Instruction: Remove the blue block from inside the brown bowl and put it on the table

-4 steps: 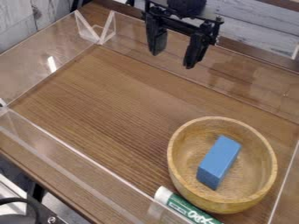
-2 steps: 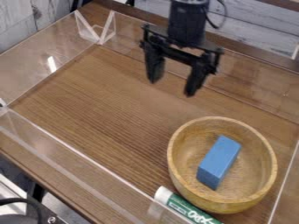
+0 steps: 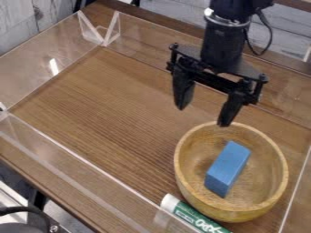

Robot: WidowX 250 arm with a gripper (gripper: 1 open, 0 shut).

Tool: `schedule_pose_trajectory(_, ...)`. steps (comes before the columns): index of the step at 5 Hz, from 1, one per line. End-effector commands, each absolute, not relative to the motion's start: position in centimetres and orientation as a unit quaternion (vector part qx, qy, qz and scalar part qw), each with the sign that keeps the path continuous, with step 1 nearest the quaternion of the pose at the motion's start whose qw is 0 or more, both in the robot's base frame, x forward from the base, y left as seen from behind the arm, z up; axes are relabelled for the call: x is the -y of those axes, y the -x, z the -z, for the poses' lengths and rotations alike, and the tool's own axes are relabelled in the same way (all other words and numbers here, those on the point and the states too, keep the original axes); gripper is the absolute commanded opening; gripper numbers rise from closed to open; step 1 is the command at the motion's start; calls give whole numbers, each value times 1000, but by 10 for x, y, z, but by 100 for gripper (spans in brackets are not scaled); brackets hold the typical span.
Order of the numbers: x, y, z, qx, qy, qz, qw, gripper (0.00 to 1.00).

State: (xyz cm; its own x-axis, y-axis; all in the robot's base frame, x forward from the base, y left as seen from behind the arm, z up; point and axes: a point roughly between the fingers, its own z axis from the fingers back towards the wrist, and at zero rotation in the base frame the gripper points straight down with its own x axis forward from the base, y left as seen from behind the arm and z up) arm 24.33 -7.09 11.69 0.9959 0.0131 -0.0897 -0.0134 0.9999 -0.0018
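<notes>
The blue block lies inside the brown bowl, which sits at the near right of the table. My gripper hangs open above the table, just behind and to the left of the bowl's far rim. Its two dark fingers point down with nothing between them. The block is fully visible and untouched.
Low clear plastic walls edge the table on the left, back and front. A white and green tube lies at the front edge below the bowl. Black cables trail behind the arm.
The gripper has moved forward and to the right, coming down toward the bowl, and stayed open. Block and bowl have not moved.
</notes>
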Motion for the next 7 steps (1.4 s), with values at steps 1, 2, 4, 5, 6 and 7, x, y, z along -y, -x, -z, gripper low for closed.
schedule_pose_trajectory(1,79,-239,-127,-21,8,-6,1000,100)
schedule_pose_trajectory(2,89,-233,-124,-17,9,-2,1000,100)
schedule_pose_trajectory(4,107,-223,-116,-4,11,1,1000,100)
schedule_pose_trajectory(5,109,-222,-110,1,11,4,1000,100)
schedule_pose_trajectory(6,110,-222,-105,0,12,7,1000,100)
schedule_pose_trajectory(7,111,-222,-101,0,14,9,1000,100)
